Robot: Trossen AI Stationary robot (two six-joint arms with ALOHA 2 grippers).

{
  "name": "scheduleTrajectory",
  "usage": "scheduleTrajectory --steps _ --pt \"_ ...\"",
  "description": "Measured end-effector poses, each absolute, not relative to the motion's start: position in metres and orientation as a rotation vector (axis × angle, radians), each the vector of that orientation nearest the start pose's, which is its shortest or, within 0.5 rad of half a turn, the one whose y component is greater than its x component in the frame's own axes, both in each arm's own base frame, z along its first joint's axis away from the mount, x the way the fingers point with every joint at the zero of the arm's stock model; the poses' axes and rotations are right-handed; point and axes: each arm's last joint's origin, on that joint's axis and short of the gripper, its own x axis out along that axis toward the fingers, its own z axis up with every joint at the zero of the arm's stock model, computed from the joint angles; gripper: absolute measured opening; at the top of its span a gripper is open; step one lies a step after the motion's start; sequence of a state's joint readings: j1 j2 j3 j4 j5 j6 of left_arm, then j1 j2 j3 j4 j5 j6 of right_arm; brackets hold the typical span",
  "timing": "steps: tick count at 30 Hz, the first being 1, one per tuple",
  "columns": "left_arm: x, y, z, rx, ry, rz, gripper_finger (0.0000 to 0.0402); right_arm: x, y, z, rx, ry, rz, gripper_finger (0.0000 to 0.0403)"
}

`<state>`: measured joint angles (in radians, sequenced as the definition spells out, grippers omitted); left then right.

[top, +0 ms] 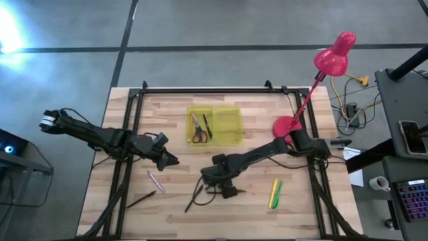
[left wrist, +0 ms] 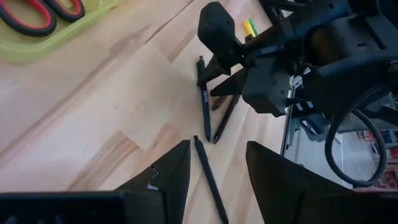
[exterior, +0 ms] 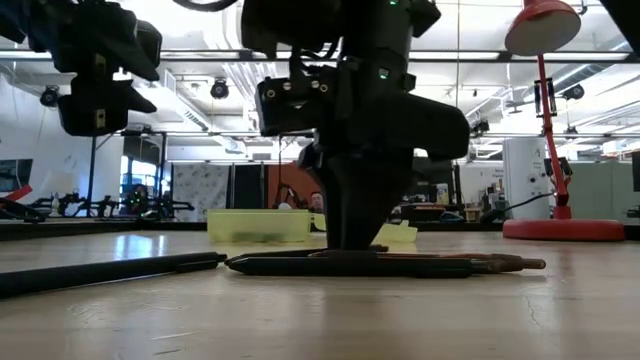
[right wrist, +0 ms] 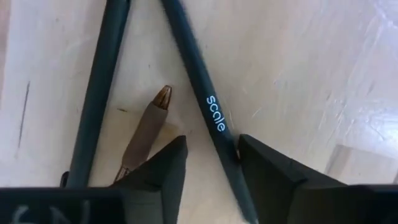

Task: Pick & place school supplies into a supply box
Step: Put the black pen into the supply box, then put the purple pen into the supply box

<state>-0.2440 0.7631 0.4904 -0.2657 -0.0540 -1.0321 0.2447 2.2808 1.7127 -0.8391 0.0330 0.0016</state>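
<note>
Right jaws down at the counter, fingers apart and not yet clamped, straddling a thin dark pen whose barrel runs up between them; brown-tipped pen just beside one finger, second dark pen a little farther off on that side. Looks light, stiff and slick: round barrel likely to roll or skate on the wood, so best pinched across the barrel near mid-length, fingertips low against the counter, keeping clear of the neighbours to avoid lifting two. Readable on the barrel in pale letters: "scale"; no other writing legible.

Left jaws hovering with fingers partly open and empty, another dark pen lying between and beyond them.

Supply box open, well apart from the right jaws toward the far edge, red-handled scissors already inside. Pink pen and yellow and green markers on the counter, out of the box
</note>
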Motion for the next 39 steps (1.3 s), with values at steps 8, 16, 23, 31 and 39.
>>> scheduleTrajectory --steps 8,16,23,31,39 --pt "0.160 -0.038 0.228 -0.962 0.576 0.117 0.0141 0.438 0.073 0.114 -0.058 1.438 0.224 0.0029" --pt "0.159 -0.037 0.223 -0.950 0.615 0.150 0.0141 0.445 0.050 0.142 0.244 1.315 0.078 0.0015" --pt "0.150 -0.035 0.212 -0.932 0.745 0.243 0.0141 0.452 0.024 0.216 0.612 0.879 -0.423 0.0021" --pt "0.145 -0.035 0.207 -0.941 0.810 0.271 0.0141 0.459 -0.057 0.206 0.951 0.643 -0.767 0.0047" --pt "0.136 -0.049 0.204 -0.925 0.974 0.141 0.0141 0.465 -0.079 0.171 1.078 0.783 -0.673 0.0110"
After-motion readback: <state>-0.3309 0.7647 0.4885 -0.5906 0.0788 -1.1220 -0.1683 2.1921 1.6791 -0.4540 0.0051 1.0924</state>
